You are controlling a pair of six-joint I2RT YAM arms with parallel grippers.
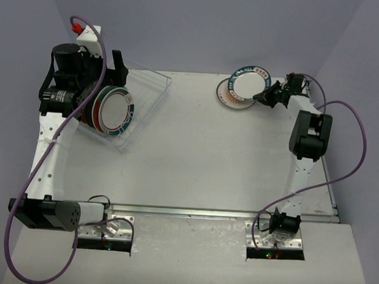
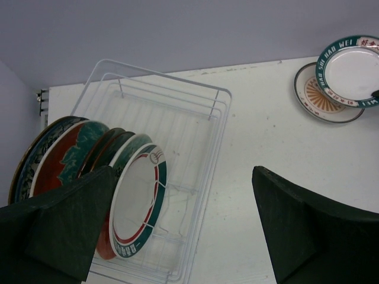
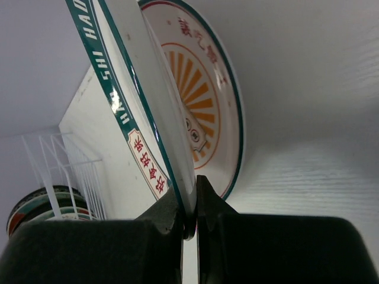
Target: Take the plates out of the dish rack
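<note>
Edgewise, lettered plate (image 3: 145,94) between right jaws.

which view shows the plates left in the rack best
Left wrist: it looks onto the rack, with the plates standing on edge in a row at one end. Top view: the left arm covers part of the row; the front plate shows. Right wrist: only a sliver of rims behind rack wires.

Clear dish rack (image 2: 177,124) at far left: several plates (image 2: 83,157) upright in slots (white teal-red-ringed plate (image 2: 139,201) frontmost). Far right: green-rimmed plate (image 1: 250,83) overlapping sunburst plate (image 1: 227,97).
</note>
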